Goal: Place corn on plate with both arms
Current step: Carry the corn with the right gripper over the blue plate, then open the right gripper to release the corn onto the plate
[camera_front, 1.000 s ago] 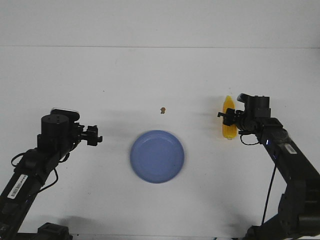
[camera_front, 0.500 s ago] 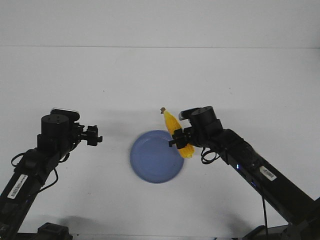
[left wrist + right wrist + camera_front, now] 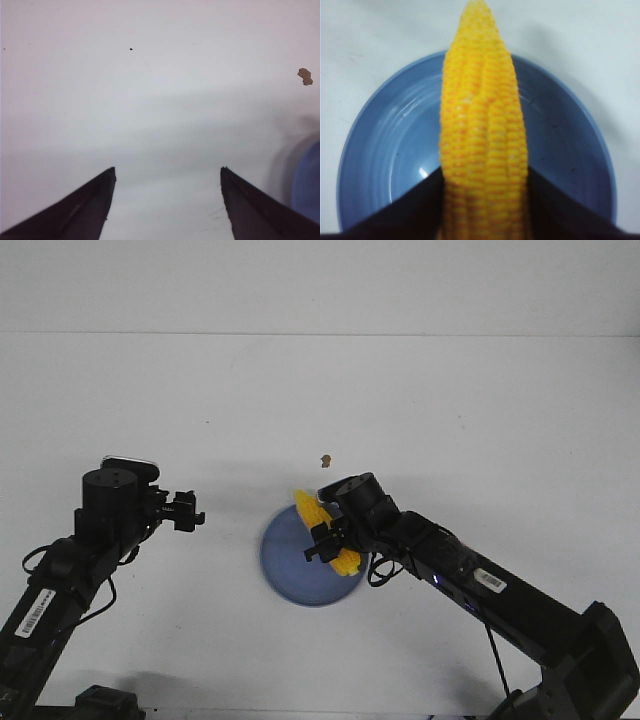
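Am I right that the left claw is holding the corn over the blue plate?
Not quite: the right claw holds the corn over the blue plate, as the front view shows. The left claw is open and empty.

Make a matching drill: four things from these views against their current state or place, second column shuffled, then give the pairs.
1. corn
2. plate
3. left hand
4. brown speck

A. open, holding nothing
B. on the table beyond the plate
C. gripped in the right hand, over the plate
D. on the table, under the corn

Pairs: 1-C, 2-D, 3-A, 4-B
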